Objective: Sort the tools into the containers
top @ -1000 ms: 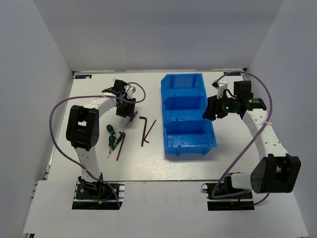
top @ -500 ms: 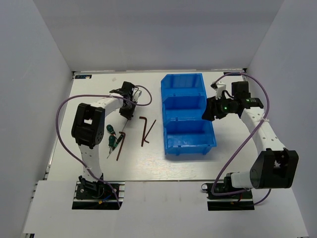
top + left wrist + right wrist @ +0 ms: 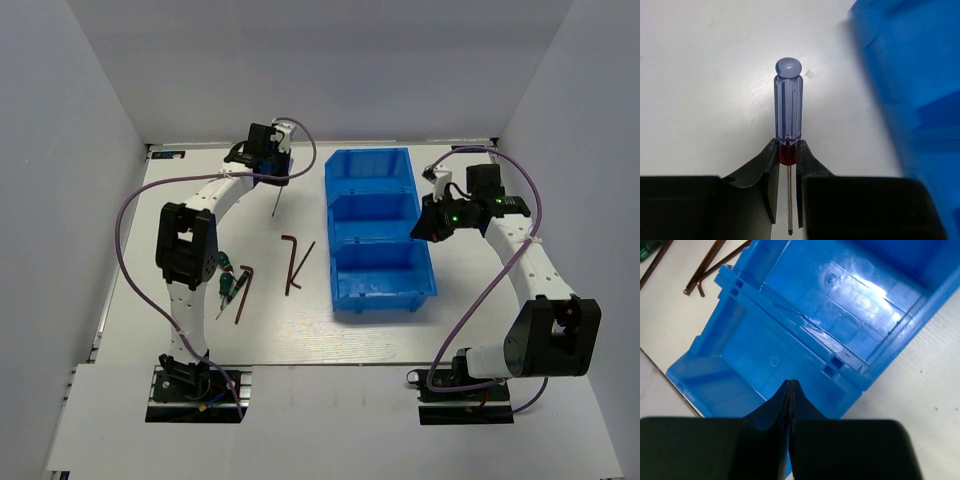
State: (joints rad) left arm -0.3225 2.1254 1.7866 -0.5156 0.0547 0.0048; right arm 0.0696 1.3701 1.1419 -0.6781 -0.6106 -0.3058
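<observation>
In the left wrist view my left gripper (image 3: 788,150) is shut on a blue-handled screwdriver (image 3: 788,107), pinching its red collar, the shaft running back between the fingers. From above, that gripper (image 3: 270,165) is raised at the far side of the table, left of the blue three-compartment bin (image 3: 329,215), with the screwdriver (image 3: 273,202) hanging from it. My right gripper (image 3: 790,385) is shut on nothing, over the bin (image 3: 805,320); the top view shows it (image 3: 428,222) at the bin's right rim. Two dark hex keys (image 3: 291,262), a third (image 3: 243,293) and green-handled screwdrivers (image 3: 226,276) lie on the table.
Purple cables (image 3: 125,240) loop off both arms. The bin's near edge (image 3: 920,90) shows at the right of the left wrist view. White walls enclose the table on three sides. Hex key ends (image 3: 707,267) show beside the bin in the right wrist view.
My left gripper closed on the blue screwdriver, lifted it off the table and carried it toward the far edge. My right gripper went from open to shut, staying over the bin.
</observation>
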